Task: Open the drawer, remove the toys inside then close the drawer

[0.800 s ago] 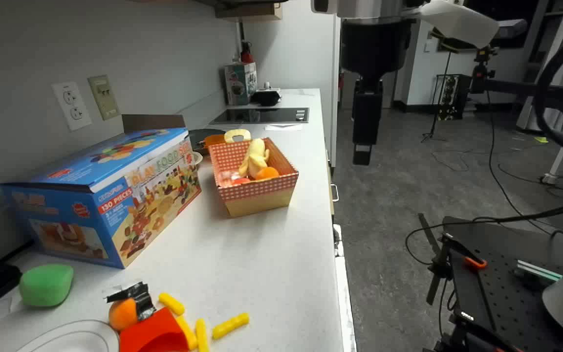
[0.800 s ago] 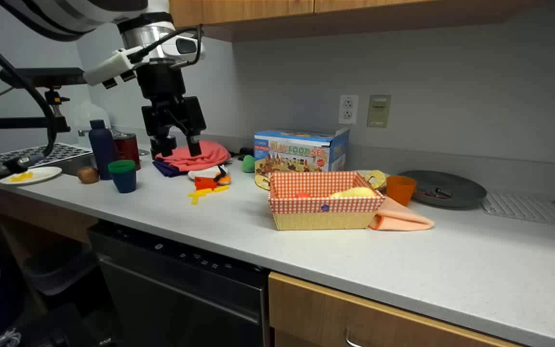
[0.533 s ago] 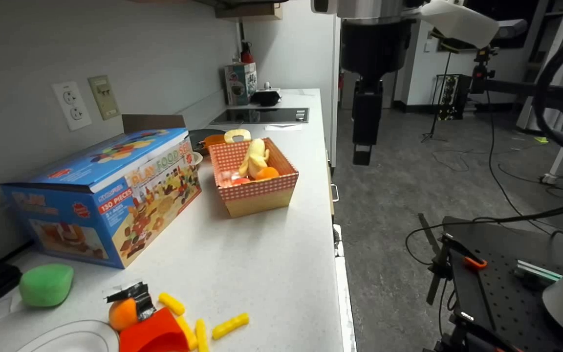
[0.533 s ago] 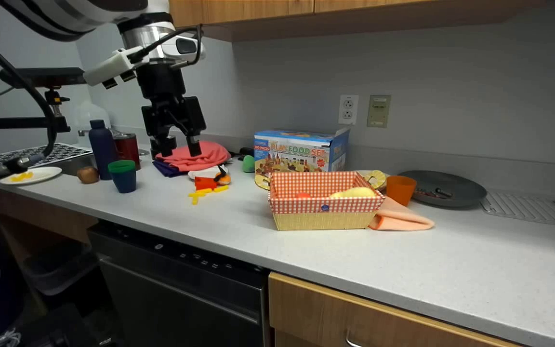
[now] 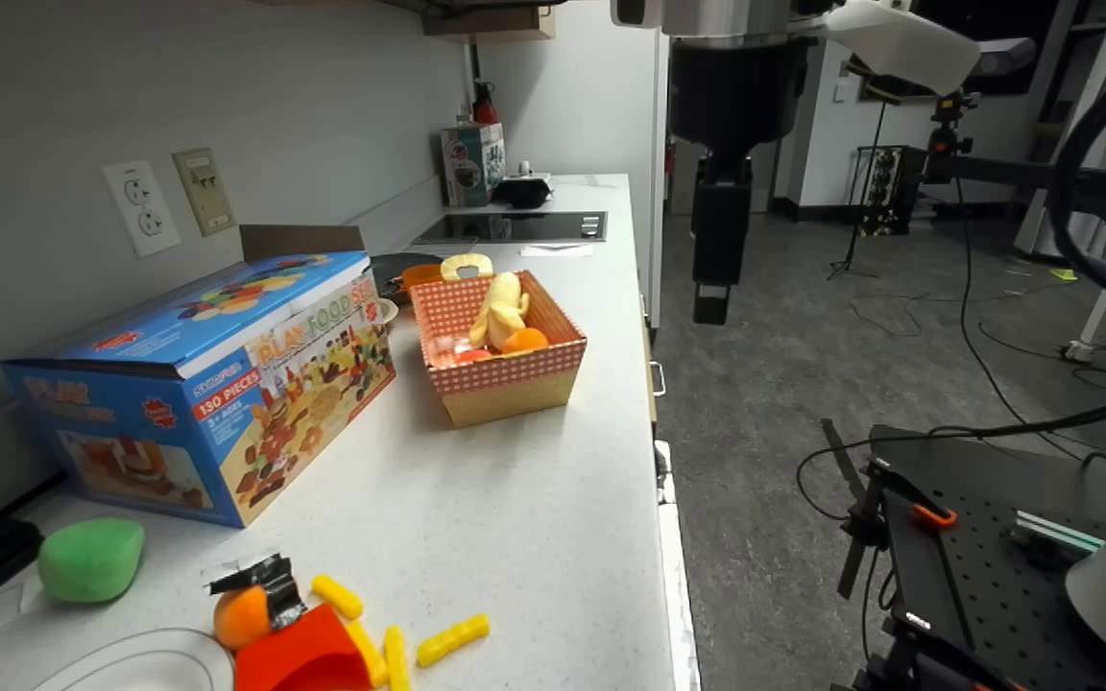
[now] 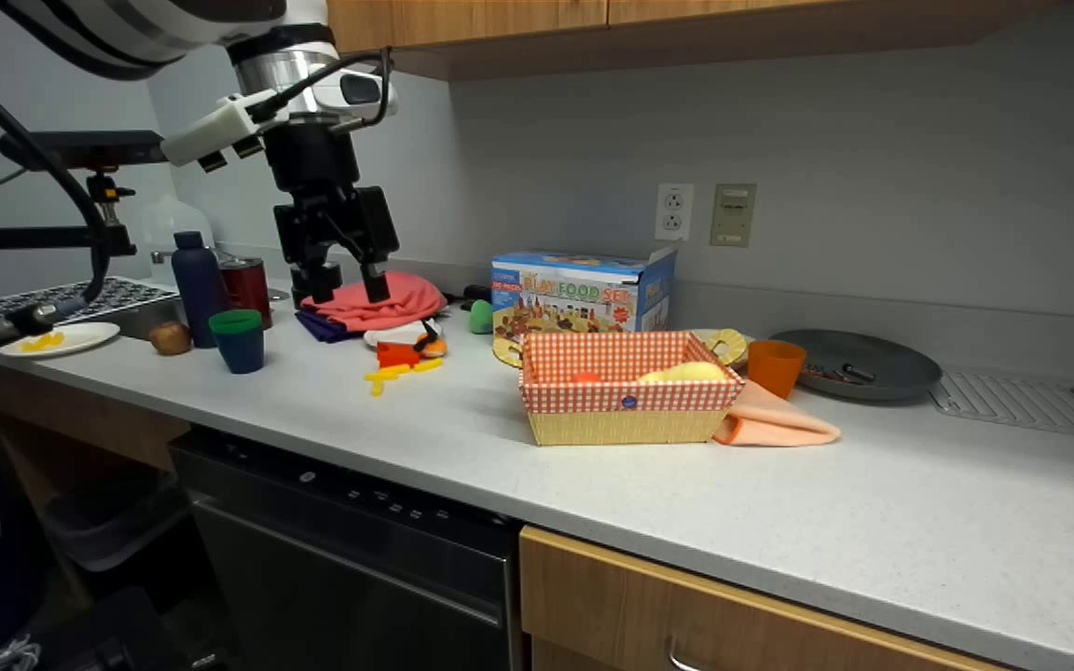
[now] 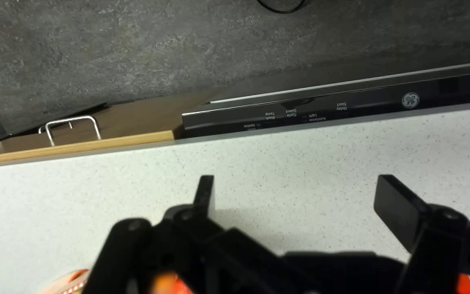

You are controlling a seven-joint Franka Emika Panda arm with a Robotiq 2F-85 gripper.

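Found the drawer point(image 6: 649, 610) under the tabletop point(image 6: 472, 438) closed, or nearly so, with no interior showing; saw nothing touching the handle point(image 6: 677, 659). Could not see any toys inside. Noted a basket point(image 6: 630, 427) on the tabletop, holding a banana point(image 5: 503, 312), an orange piece point(image 5: 525, 341) and a red piece point(image 5: 473, 355); could not tell whether to count the latter two as toys already taken out. Saw the claw point(image 6: 348, 285) hanging over the tabletop, with jaws spread wide and nothing between, pointing down, well apart from handle and basket. Compared with a moment earlier, found no shift in drawer, basket or claw. Read that as a pause, with no headway on the task. Judged the work either not begun or finished; could not settle which. If the former, expected a reach down to the handle next.
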